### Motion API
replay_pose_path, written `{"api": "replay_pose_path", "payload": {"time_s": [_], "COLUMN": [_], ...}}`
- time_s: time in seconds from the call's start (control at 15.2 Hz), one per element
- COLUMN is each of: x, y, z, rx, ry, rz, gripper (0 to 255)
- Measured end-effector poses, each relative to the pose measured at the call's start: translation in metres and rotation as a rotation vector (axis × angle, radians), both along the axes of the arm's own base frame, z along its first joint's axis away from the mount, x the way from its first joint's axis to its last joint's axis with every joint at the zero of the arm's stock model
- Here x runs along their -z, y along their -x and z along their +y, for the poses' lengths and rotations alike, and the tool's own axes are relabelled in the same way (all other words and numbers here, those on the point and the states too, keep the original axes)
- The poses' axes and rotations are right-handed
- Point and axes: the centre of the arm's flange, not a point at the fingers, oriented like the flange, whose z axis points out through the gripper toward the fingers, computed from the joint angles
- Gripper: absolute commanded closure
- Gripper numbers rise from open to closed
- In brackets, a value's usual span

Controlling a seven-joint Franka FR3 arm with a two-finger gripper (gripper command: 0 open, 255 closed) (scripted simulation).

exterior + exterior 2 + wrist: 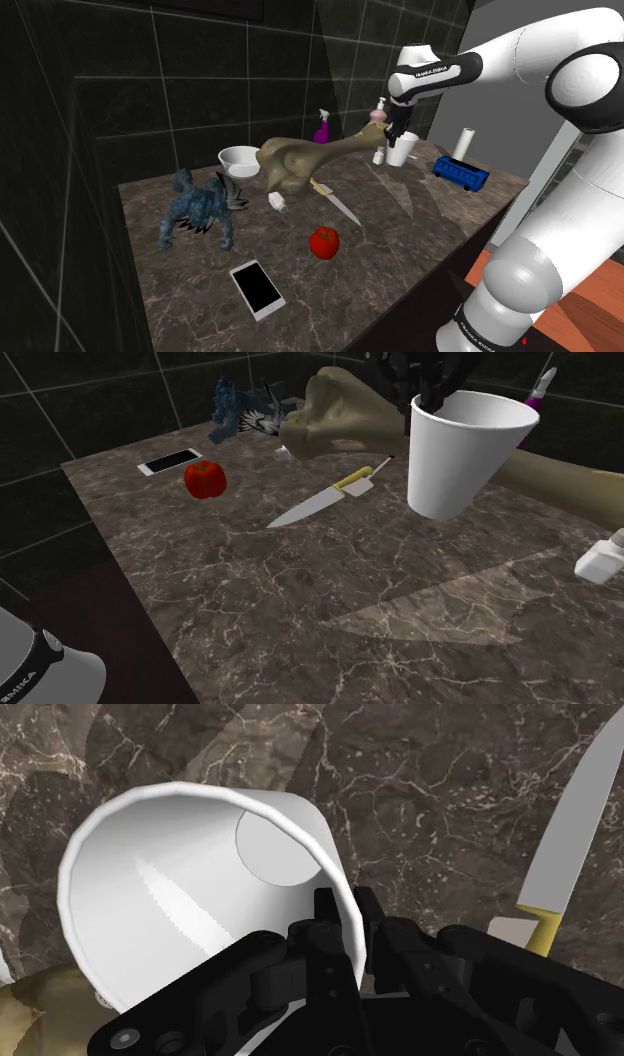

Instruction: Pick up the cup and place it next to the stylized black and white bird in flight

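The dark marble counter [420, 230] carries everything, and the white arm [560, 200] reaches over its far end in the shoulder view. A big pale bone [300, 160] lies across the middle and stands between the two ends of the job. The white cup [465, 447] hangs tilted at the bone's end nearest the arm. In the second exterior view its base seems clear of the stone, so I judge the pick-up done. The carry and the setting down are left. The black and white bird [236, 191] sits well apart from the cup, beyond the bone's thick end, touching or just beside a blue beast figure [200, 212]. The cup will likely have to travel over or around the bone, and past the knife [320, 500] lying near it. The red tomato [323, 242] and the phone [258, 289] lie nearer the counter's front edge, away from that route. The pincer [346, 916] is nearly closed, clamped on the cup's rim, with one finger inside the wall and one outside. It touches nothing else.
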Motion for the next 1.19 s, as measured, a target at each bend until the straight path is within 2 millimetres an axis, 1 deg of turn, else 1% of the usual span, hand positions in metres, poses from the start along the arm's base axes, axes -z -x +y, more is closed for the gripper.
{"api": "replay_pose_path", "payload": {"time_s": [1.06, 1.19], "x": [-0.083, -0.088], "y": [-0.001, -0.004], "z": [0.000, 0.016], "rx": [0.000, -0.001], "ry": [0.000, 0.000], "rz": [0.000, 0.000], "gripper": [255, 255]}}
